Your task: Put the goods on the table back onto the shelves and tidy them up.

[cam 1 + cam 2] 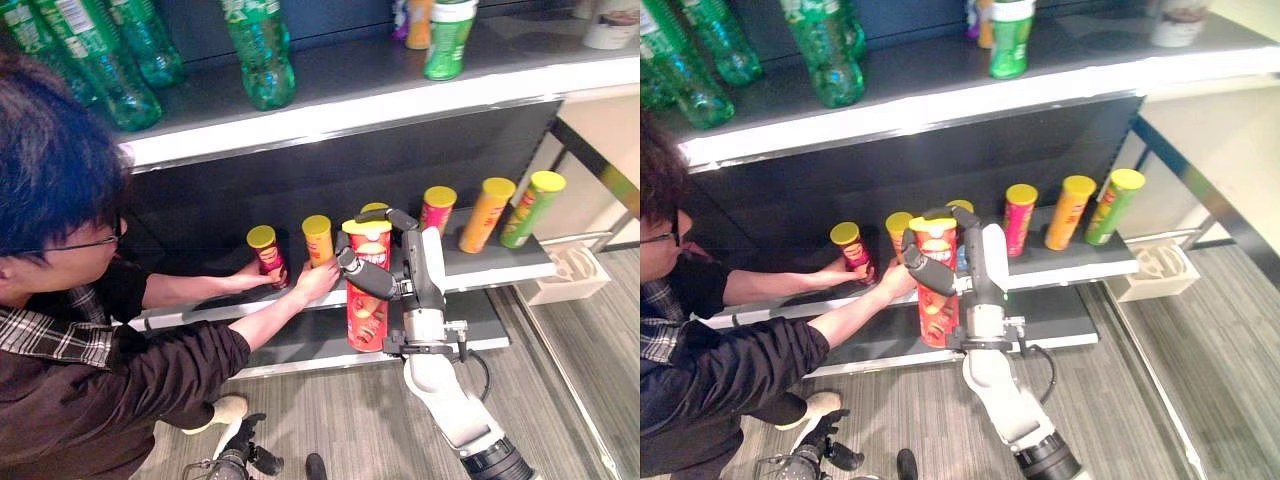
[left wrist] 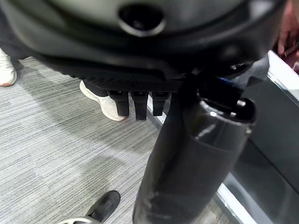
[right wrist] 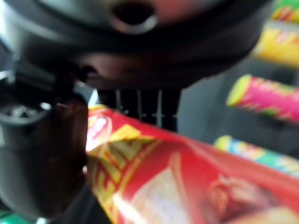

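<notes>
Red chip can sits upright in your right hand, fingers and thumb curled round its upper half, held in front of the lower shelf; your right wrist view shows the same red can pressed against the palm. On that shelf behind it you have a tilted row: pink can, orange can, green can, all yellow-lidded, plus part of another yellow lid just behind the held can. Left of your hand a person reaches in, one hand on a small red can, the other by a yellow can, close to your fingers. Upper shelf carries green bottles and a green can. Your left hand hangs over the grey floor, fingers relaxed, holding nothing
</notes>
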Motion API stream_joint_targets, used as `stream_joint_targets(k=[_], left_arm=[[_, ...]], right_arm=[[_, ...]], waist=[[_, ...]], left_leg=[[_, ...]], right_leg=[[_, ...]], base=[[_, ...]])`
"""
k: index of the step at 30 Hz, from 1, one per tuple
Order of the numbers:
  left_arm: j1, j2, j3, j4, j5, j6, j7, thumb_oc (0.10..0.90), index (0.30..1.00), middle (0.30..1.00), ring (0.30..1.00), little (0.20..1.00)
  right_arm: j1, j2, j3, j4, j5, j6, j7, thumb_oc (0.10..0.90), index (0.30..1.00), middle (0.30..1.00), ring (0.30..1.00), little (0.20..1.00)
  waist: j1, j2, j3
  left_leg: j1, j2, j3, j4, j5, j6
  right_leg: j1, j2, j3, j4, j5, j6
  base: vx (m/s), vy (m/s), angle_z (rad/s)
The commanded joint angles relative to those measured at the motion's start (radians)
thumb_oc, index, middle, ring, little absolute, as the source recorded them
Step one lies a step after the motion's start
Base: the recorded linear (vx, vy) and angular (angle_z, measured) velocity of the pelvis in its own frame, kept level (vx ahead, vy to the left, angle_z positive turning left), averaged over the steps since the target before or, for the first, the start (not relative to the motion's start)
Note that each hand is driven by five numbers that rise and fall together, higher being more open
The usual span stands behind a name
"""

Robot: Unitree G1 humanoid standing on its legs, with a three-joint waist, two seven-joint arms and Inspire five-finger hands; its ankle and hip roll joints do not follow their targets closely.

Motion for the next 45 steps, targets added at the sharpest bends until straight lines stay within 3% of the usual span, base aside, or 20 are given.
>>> stream_joint_targets(k=[1,4,7,10,17,18,20,22,29,33,37,40,42,43,45], left_arm=[[-0.012,0.013,0.037,0.026,0.038,-0.014,-0.003,0.8,0.9,0.9,0.9,0.9],[-0.002,0.013,0.054,0.041,0.047,-0.004,-0.011,0.8,0.9,0.9,0.9,0.9],[0.01,0.015,0.072,0.056,0.051,0.001,-0.018,0.8,0.9,0.9,0.9,0.9],[0.018,0.018,0.077,0.053,0.052,-0.001,-0.038,0.8,0.9,0.9,0.9,0.9],[0.029,0.029,0.072,0.04,0.08,-0.002,-0.058,0.8,0.9,0.9,0.9,0.9],[0.105,0.019,0.289,0.072,-0.113,-0.01,-0.112,0.8,0.9,0.9,0.9,0.9],[0.123,0.003,0.299,0.115,-0.103,-0.004,-0.12,0.8,0.9,0.9,0.9,0.9],[0.134,-0.011,0.317,0.135,-0.122,0.0,-0.115,0.8,0.9,0.9,0.9,0.9],[0.15,-0.026,0.28,0.149,-0.068,0.007,-0.13,0.8,0.9,0.9,0.9,0.9],[0.147,-0.022,0.274,0.127,-0.061,0.008,-0.113,0.8,0.9,0.9,0.9,0.9],[0.111,-0.012,0.243,0.085,-0.061,0.01,-0.076,0.8,0.9,0.9,0.9,0.9],[0.088,-0.009,0.24,0.08,-0.059,0.004,-0.056,0.8,0.9,0.9,0.9,0.9],[0.087,-0.016,0.239,0.087,-0.051,0.005,-0.045,0.8,0.9,0.9,0.9,0.9],[0.087,-0.016,0.239,0.087,-0.051,0.005,-0.045,0.8,0.9,0.9,0.9,0.9],[0.088,-0.027,0.233,0.109,-0.056,0.006,-0.027,0.8,0.9,0.9,0.9,0.9]], right_arm=[[-0.043,-0.011,-0.02,-0.096,0.067,-0.066,0.058,0.4,0.3,0.3,0.3,0.3],[-0.001,-0.011,-0.031,-0.089,0.153,-0.069,0.099,0.4,0.3,0.3,0.3,0.3],[0.032,-0.028,-0.048,-0.151,0.226,-0.114,0.149,0.4,0.3,0.3,0.3,0.3],[0.044,-0.072,-0.079,-0.178,0.239,-0.135,0.179,0.4,0.3,0.3,0.3,0.3],[0.111,-0.09,-0.157,-0.22,0.255,-0.148,0.196,0.4,0.3,0.3,0.3,0.3],[0.444,-0.034,-0.512,-0.003,0.483,-0.171,0.27,0.4,0.3,0.3,0.3,0.3],[0.451,-0.025,-0.509,-0.008,0.48,-0.174,0.268,0.4,0.3,0.3,0.3,0.3],[0.445,-0.017,-0.497,-0.004,0.512,-0.177,0.263,0.4,0.3,0.3,0.3,0.3],[0.46,-0.011,-0.449,0.074,0.592,-0.13,0.261,0.4,0.3,0.3,0.3,0.3],[0.473,0.003,-0.435,0.076,0.566,-0.1,0.235,0.4,0.3,0.3,0.3,0.3],[0.441,0.001,-0.455,0.003,0.436,-0.075,0.127,0.4,0.3,0.3,0.3,0.3],[0.434,-0.017,-0.469,-0.05,0.356,-0.094,0.088,0.4,0.3,0.3,0.3,0.3],[0.431,-0.03,-0.472,-0.072,0.307,-0.094,0.074,0.4,0.3,0.3,0.3,0.3],[0.431,-0.03,-0.472,-0.072,0.307,-0.094,0.074,0.4,0.3,0.3,0.3,0.3],[0.431,-0.042,-0.468,-0.093,0.266,-0.1,0.055,0.4,0.3,0.3,0.3,0.3]], waist=[[-0.01,-0.019,-0.048],[-0.011,-0.028,-0.059],[-0.014,-0.033,-0.064],[-0.018,-0.039,-0.068],[-0.033,-0.044,-0.078],[-0.215,-0.002,0.098],[-0.186,-0.027,0.054],[-0.182,-0.032,0.031],[-0.161,-0.047,0.004],[-0.16,-0.045,0.009],[-0.156,-0.052,0.065],[-0.167,-0.054,0.081],[-0.172,-0.046,0.073],[-0.172,-0.046,0.073],[-0.174,-0.026,0.058]], left_leg=[[-0.057,0.068,0.025,0.05,-0.08,-0.029],[-0.04,0.059,0.027,0.042,-0.085,-0.029],[-0.025,0.059,0.027,0.036,-0.086,-0.031],[-0.013,0.062,0.026,0.034,-0.09,-0.034],[0.008,0.078,0.031,0.042,-0.098,-0.041],[0.107,0.063,-0.031,0.002,-0.174,-0.023],[0.098,0.046,-0.028,0.002,-0.177,-0.024],[0.097,0.047,-0.026,0.002,-0.177,-0.027],[0.106,0.056,-0.019,0.002,-0.169,-0.031],[0.122,0.059,-0.021,0.007,-0.169,-0.032],[0.023,0.074,-0.018,0.209,-0.207,-0.049],[-0.039,0.132,0.021,0.321,-0.214,-0.069],[-0.026,0.187,0.032,0.277,-0.19,-0.077],[-0.026,0.187,0.032,0.276,-0.19,-0.077],[-0.029,0.283,-0.035,0.173,-0.085,-0.108]], right_leg=[[0.067,-0.044,-0.015,0.095,0.062,-0.018],[0.077,-0.05,-0.016,0.09,0.073,-0.012],[0.086,-0.051,-0.019,0.088,0.078,-0.009],[0.097,-0.048,-0.02,0.086,0.077,-0.006],[0.105,-0.037,-0.014,0.075,0.081,-0.006],[-0.168,0.256,0.049,0.242,-0.072,-0.112],[-0.102,0.279,0.041,0.152,-0.077,-0.122],[-0.106,0.301,0.09,0.091,-0.05,-0.121],[-0.051,0.302,0.091,-0.012,-0.019,-0.131],[-0.041,0.303,0.091,-0.016,-0.019,-0.134],[-0.041,0.281,0.065,0.004,-0.032,-0.151],[-0.039,0.246,0.041,0.015,-0.044,-0.154],[-0.039,0.213,0.037,0.021,-0.046,-0.14],[-0.039,0.213,0.037,0.021,-0.046,-0.14],[-0.053,0.172,0.043,0.042,-0.067,-0.122]], base=[[0.05,-0.023,-0.13],[0.05,-0.03,-0.08],[0.04,-0.042,-0.04],[0.03,-0.067,0.04],[0.02,-0.065,0.0],[0.0,-0.037,0.09],[0.01,-0.025,0.23],[0.02,-0.04,0.04],[0.02,-0.046,-0.18],[0.03,-0.041,-0.08],[-0.08,-0.038,0.03],[-0.04,0.076,0.22],[0.08,0.184,0.27],[0.15,0.257,0.06],[0.18,0.338,0.07]])
